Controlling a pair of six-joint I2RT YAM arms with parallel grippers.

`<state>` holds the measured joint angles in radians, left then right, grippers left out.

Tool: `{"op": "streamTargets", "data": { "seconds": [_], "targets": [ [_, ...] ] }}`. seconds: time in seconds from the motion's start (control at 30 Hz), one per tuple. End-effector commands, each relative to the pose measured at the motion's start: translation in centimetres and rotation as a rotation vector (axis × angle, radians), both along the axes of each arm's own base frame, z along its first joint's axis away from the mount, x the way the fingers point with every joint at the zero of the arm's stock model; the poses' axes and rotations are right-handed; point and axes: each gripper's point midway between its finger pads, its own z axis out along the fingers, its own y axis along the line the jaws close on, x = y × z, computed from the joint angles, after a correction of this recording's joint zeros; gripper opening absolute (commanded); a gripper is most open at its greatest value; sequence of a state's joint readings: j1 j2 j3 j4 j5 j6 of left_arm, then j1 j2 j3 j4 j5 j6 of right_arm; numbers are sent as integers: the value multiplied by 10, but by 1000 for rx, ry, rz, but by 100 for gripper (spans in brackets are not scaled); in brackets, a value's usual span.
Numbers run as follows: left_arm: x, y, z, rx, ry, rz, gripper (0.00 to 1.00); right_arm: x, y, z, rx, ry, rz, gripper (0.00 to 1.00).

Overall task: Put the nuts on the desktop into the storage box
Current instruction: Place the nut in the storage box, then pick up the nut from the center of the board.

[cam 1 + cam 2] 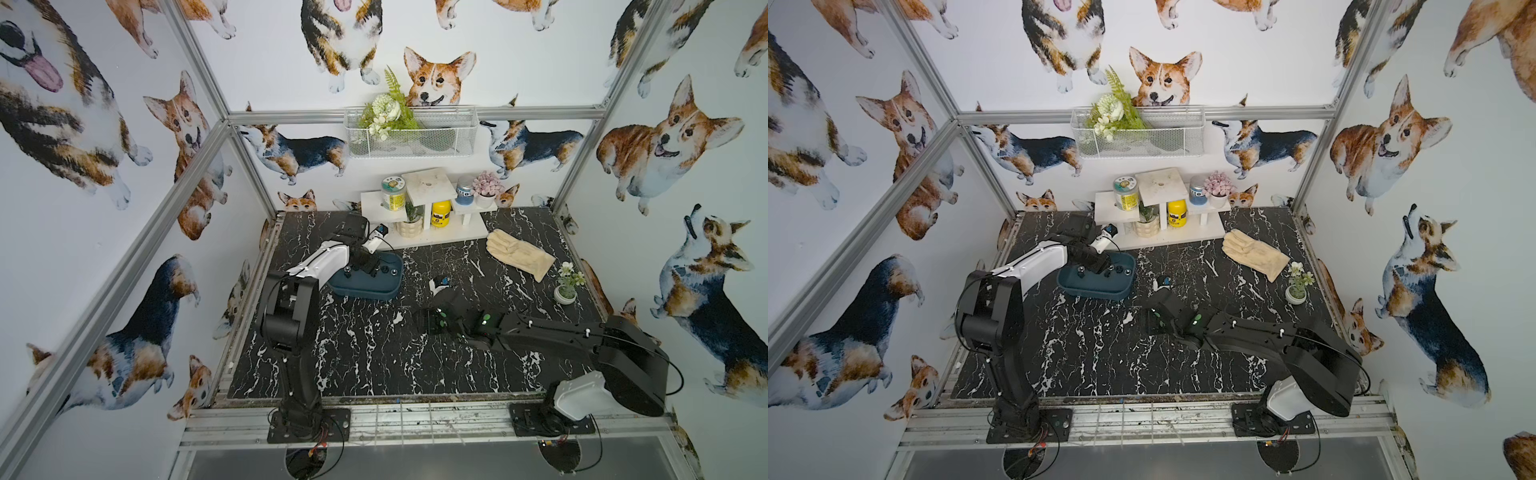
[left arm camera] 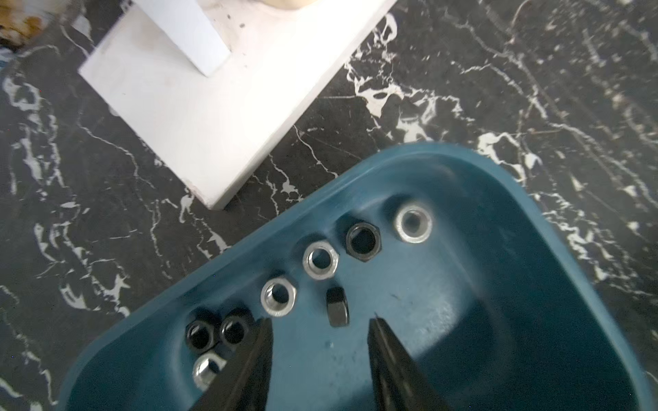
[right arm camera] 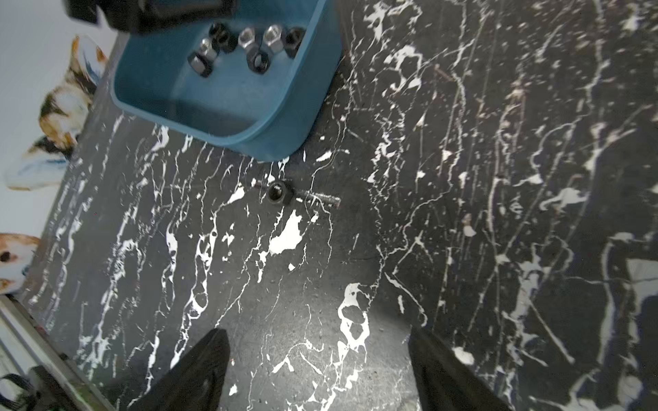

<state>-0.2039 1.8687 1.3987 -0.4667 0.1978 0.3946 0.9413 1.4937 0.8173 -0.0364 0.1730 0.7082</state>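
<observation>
- Left hand [image 2: 320,332] is over the storage box [image 2: 516,185] with its jaws parted partway. Nothing is between them, so it has released.
- Just ahead of its fingertips, an upright black nut [image 2: 337,307] stands on edge on the box floor, apart from both fingers. Whether the tips touch the floor cannot be told.
- Further ahead of that hand, the nuts [image 2: 320,259] lie flat in a row along the box wall, silver and black mixed. Three more sit beside one finger [image 2: 252,356], which covers part of them.
- Right hand [image 3: 317,341] has its jaws spread wide above the bench [image 3: 498,213] — empty.
- Ahead of the right hand, a loose black nut [image 3: 278,192] lies on the bench. It sits between the hand and the box's near wall, close to the wall but apart from it.
- In both wrist views the fingers are cut off at the frame edge.
- In both top views the right hand is dark against the dark bench — its fingertips are not discernible.
</observation>
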Motion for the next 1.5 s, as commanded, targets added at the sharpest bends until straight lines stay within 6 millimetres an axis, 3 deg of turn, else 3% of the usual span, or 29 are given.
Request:
{"op": "streamTargets", "data": {
  "seconds": [0.0, 0.23, 0.43, 0.63, 0.83, 0.93, 1.2, 1.47],
  "targets": [
    [-16, 3, 21, -99, -1, -12, 51, 9, 24, 4, -9, -102, 69, 85],
    [-52, 41, 60, -237, -48, 41, 54, 29, 55, -16, -60, -200, 103, 81],
    [-75, 70, 70, -269, -84, 93, 57, 43, 70, -34, -103, -229, 108, 75],
    [-91, 81, 67, -264, -87, 95, 57, 55, 81, -53, -159, -223, 104, 69],
    [-100, 84, 68, -268, -113, 103, 58, 67, 77, -72, -264, -219, 71, 64],
    [-104, 83, 69, -270, -126, 100, 58, 67, 78, -80, -270, -214, 75, 54],
    [-113, 79, 68, -280, -136, 69, 58, 69, 75, -91, -276, -200, 55, 39],
    [-125, 64, 71, -332, -136, -13, 60, 61, 76, -75, -234, -171, 82, 24]
  ]
}}
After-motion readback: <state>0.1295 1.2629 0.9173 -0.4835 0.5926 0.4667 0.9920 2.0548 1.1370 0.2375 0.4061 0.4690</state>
